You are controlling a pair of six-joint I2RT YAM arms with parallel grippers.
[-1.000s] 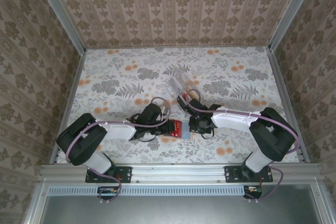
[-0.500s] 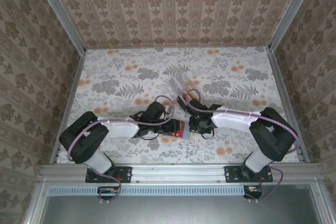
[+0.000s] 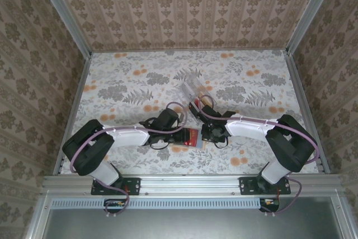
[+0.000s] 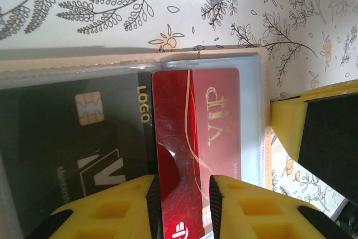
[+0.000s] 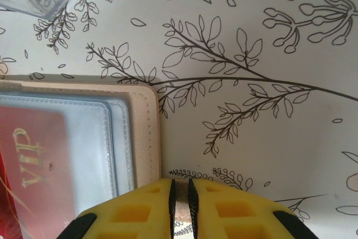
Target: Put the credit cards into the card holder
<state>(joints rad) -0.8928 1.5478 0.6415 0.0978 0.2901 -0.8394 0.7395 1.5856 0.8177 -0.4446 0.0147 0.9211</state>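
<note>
Red card point(image 4: 196, 138) reads VIP; black card point(image 4: 72, 149) LOGO

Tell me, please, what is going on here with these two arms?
The two arms are working on the card holder, which lies open on the flowered table near their bases. The right end effector pinches the holder's tan edge. The left end effector stands with its jaws apart over the red card, which appears to be partly inside a clear pocket. A dark card appears to sit in the pocket beside it.
</note>
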